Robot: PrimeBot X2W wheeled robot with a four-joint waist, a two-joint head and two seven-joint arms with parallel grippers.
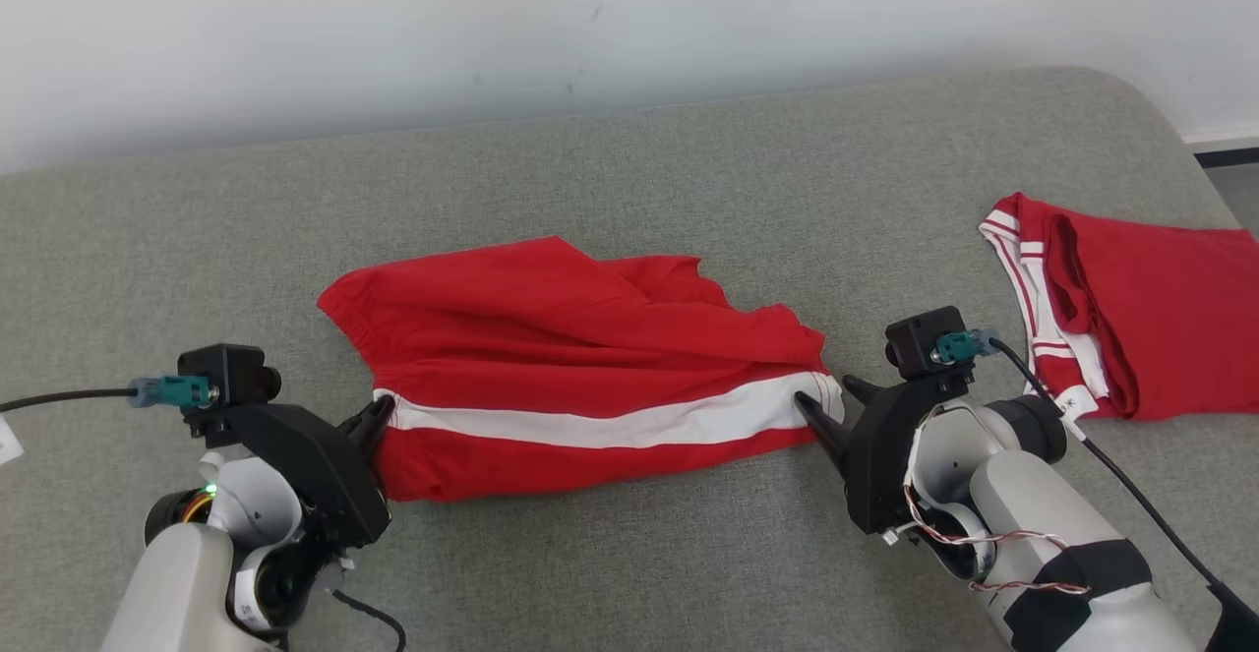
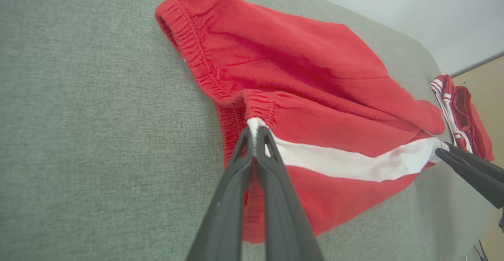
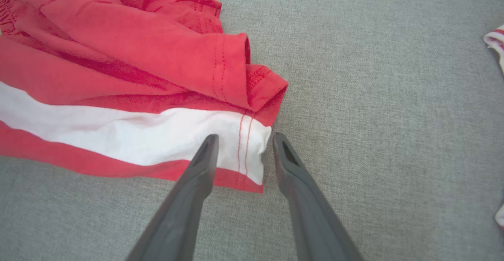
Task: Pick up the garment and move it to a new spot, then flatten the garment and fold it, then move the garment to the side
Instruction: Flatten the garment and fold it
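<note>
Head view: shorts held at one end, right jaws apart at the other

**Position of garment.** The shorts (image 1: 580, 367) lie on the grey pad (image 1: 689, 170), roughly in the middle of the part in view. They are red, with one white stripe (image 1: 610, 423) running along the side nearest the robot. The waistband (image 2: 197, 56) points to the robot's left and the hem (image 3: 252, 150) to its right. The upper layer is bunched in loose folds; the striped layer lies fairly flat.

**Left gripper.** The left gripper (image 2: 255, 133) is clamped on the shorts. Its jaws are pressed together on the waistband, exactly where the stripe ends.

**Right gripper.** The right gripper (image 3: 244, 136) stands at the hem end of the stripe with its jaws partly apart. One finger lies over the white cloth; the other sits just beside the hem edge, over bare pad. Nothing is pinched. Whether the tips touch the cloth or hover just above it cannot be told.

**Surroundings.** A second garment (image 1: 1151, 327), red with white trim, lies at the pad's right edge, well apart from the shorts. A pale wall (image 1: 492, 23) backs the pad.
</note>
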